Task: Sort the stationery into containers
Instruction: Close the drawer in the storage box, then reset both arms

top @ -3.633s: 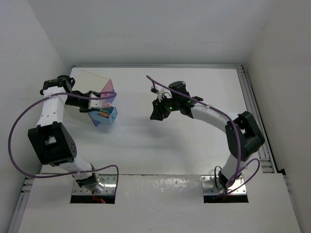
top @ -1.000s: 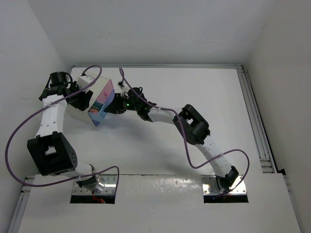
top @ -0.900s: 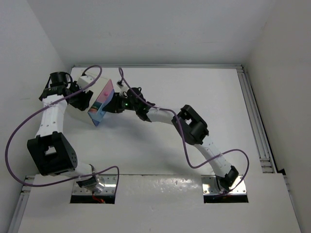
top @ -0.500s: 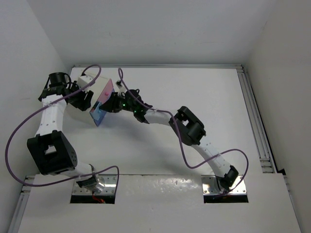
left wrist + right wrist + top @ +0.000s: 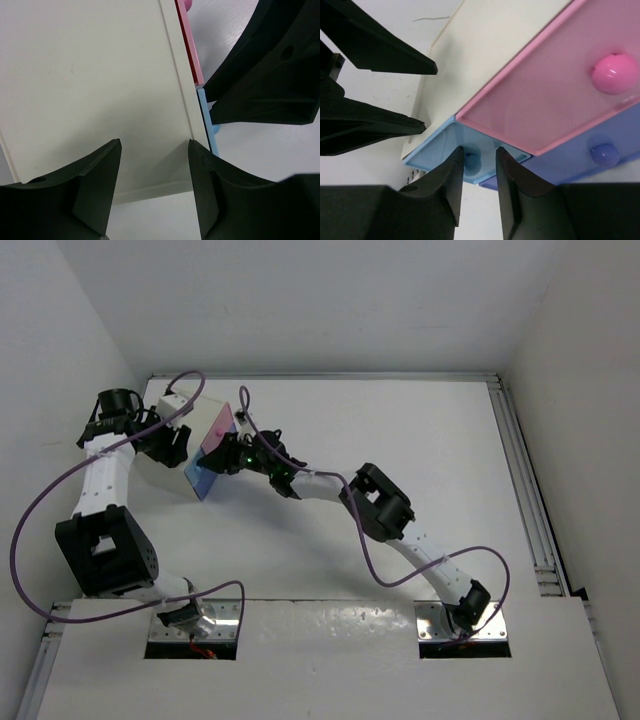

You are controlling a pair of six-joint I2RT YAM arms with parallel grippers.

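- Drawer unit at the far left of the surface [image 5: 400, 430]: cream casing [image 5: 100, 75] holding a pink drawer [image 5: 545, 95], with a purple drawer [image 5: 570, 162] and a light-blue drawer [image 5: 437, 150] next to it. In the overhead view the fronts look tipped upward.
- Stationery: none visible in any view.
- Right tool [image 5: 479, 150]: jaws part-way apart, straddling the light-blue drawer's knob [image 5: 471, 159]. The knob sits against one finger with a gap on the other side, so it is not clamped.
- Left tool [image 5: 155, 144]: fingers stand at the casing's near edge. Cannot tell whether they press on it.
- Step, as judged: working a drawer by its knob while the other arm steadies the casing.
- Risk: the knob is small and round, so a loose or off-centre pinch would likely slip off and the drawer would not move.
- Risk: if the casing is not firmly held, a pull would drag or tip the whole unit rather than slide the drawer.
- Risk: both tools crowd the same unit, so a wide move could knock them together or snag the pink drawer's front.
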